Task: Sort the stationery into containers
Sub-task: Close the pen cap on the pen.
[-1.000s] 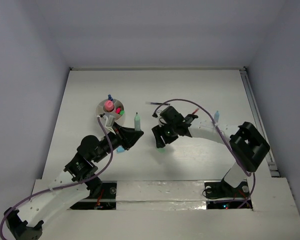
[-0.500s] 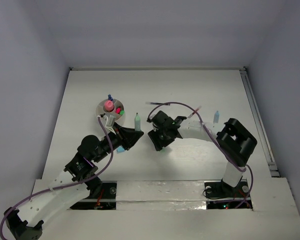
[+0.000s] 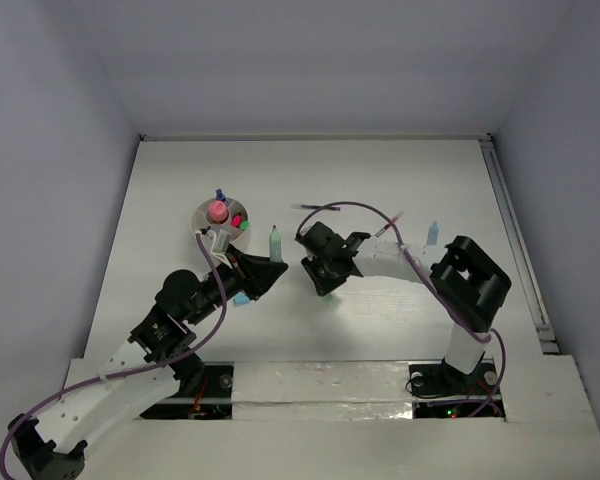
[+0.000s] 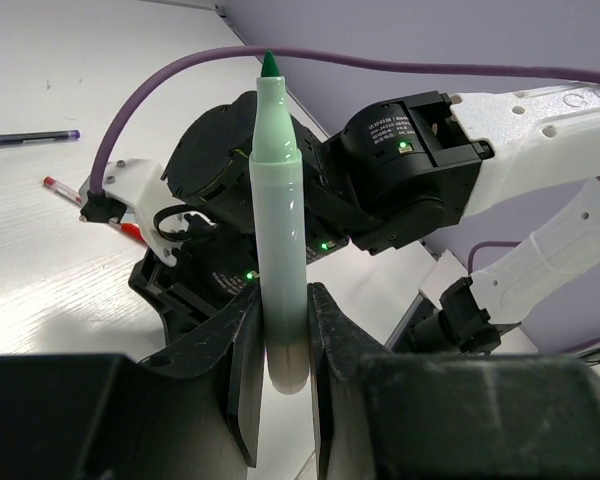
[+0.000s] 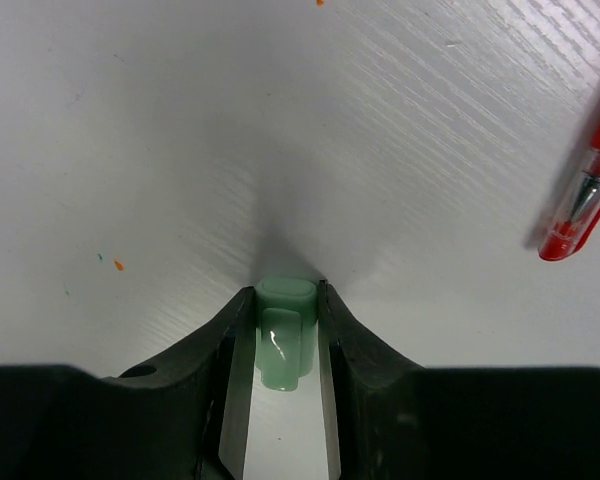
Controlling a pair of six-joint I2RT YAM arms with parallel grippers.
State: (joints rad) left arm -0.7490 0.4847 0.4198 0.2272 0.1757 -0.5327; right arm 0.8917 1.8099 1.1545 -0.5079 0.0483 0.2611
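In left gripper (image 4: 281, 335), pinched upright: pale-green marker (image 4: 280, 200), dark-green tip bared. In right gripper (image 5: 283, 300), clamped low over table (image 5: 400, 120): small glossy mint piece (image 5: 280, 352).

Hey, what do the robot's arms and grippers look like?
The left arm and right arm have white links and chunky black joint housings, some with green lights. A purple cable loops along each. The left gripper and right gripper have black, flat-sided fingers.

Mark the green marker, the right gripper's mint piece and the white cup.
Pale green marker (image 4: 280, 262), dark tip, left wrist view: barrel middle.
Small mint piece (image 5: 283, 347), right wrist view: top face.
Short round white cup (image 3: 198, 215), top external view: left rim.
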